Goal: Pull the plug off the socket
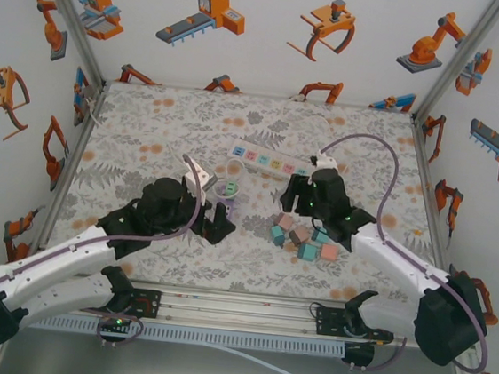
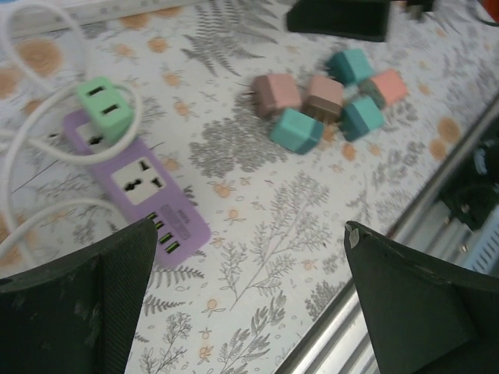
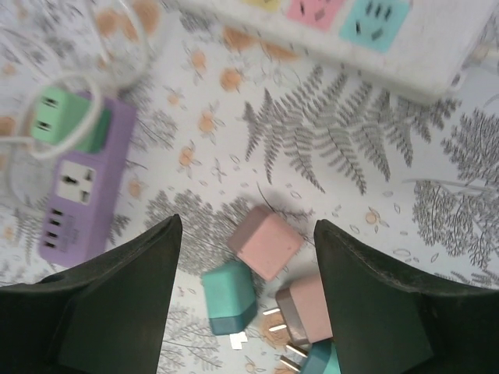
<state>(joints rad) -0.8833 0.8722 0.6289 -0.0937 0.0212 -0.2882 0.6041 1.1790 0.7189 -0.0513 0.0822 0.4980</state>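
Overhead, the counter [image 1: 149,123] is boxed by printed walls [image 1: 275,29] on three sides and a metal rail [image 1: 236,311] at its near edge. A white power strip [image 1: 270,161] lies toward the back. The purple socket strip [image 2: 144,183] lies left of centre, and the green plug [image 2: 105,107] is seated at its far end, ringed by a white cable [image 2: 47,152].

The left gripper [image 2: 249,230] hovers just short of the strip, jaws wide apart and empty. The right gripper [image 3: 248,226] hangs over the loose plugs [image 1: 302,237], jaws apart and clamped on nothing.

Advice: pin the strip with one gripper, close squarely on the green plug's flanks above the cable, and lift straight up. Bare counter between the strip and the loose plugs gives room to retreat.
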